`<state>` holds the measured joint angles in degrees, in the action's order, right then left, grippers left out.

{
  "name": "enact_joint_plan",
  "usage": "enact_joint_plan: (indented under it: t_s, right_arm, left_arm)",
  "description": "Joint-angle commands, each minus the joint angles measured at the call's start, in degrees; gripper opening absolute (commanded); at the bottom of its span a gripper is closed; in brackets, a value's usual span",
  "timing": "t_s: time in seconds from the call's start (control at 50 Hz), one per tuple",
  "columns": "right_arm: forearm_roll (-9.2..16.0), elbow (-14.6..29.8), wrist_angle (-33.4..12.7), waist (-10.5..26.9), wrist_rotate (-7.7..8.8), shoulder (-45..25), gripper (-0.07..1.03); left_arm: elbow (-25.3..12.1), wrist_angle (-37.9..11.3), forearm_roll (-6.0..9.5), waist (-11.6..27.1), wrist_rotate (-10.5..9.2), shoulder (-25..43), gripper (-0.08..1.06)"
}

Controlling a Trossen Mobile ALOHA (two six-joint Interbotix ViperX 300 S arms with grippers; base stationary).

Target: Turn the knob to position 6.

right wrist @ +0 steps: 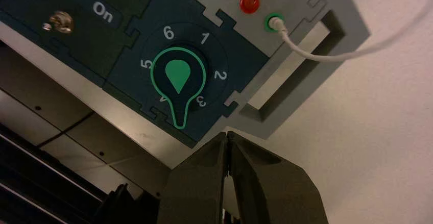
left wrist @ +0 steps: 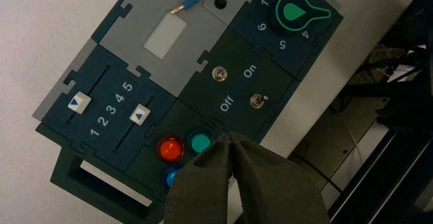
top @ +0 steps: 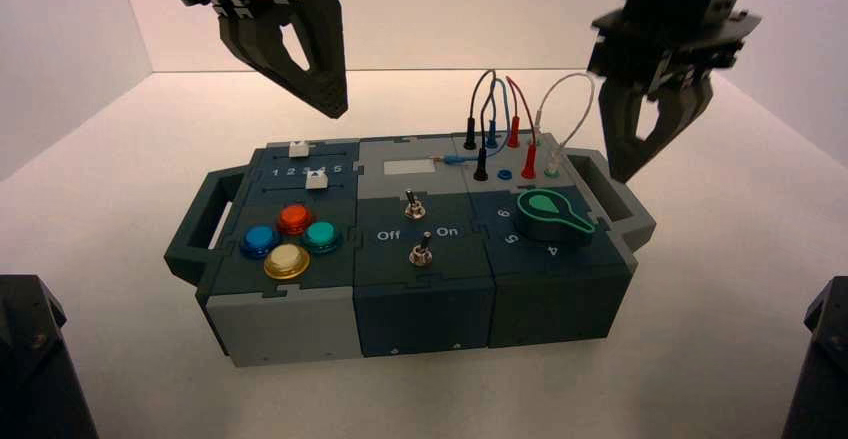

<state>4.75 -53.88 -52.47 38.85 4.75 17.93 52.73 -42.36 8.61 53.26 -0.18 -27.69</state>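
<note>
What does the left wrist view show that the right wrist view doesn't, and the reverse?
Left wrist only: two white sliders, the red button, the "Off" label and the shut left gripper.
Right wrist only: the red plug, the white wire, the right handle and the shut right gripper.
Both: the green knob, the 6 and the "On" label.

High camera above and behind, wrist cameras closer, facing down, both sharing the knob (top: 545, 216).
</note>
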Motion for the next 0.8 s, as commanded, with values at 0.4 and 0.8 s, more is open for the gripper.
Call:
enact_joint_plan:
  t_s: [0.4, 0.8]
  right_arm:
    - [1.85, 0.7, 3.43, 3.6, 0.35, -6.15, -0.02]
    - [2.99, 1.05, 3.69, 3.78, 0.35, -7.29, -0.02]
  left_arm:
    - [0.09, 0.09, 0.09, 0.26, 0.09, -1.23, -0.03]
    - [0.53, 0.09, -0.18, 0.26, 0.26, -1.32, -0.03]
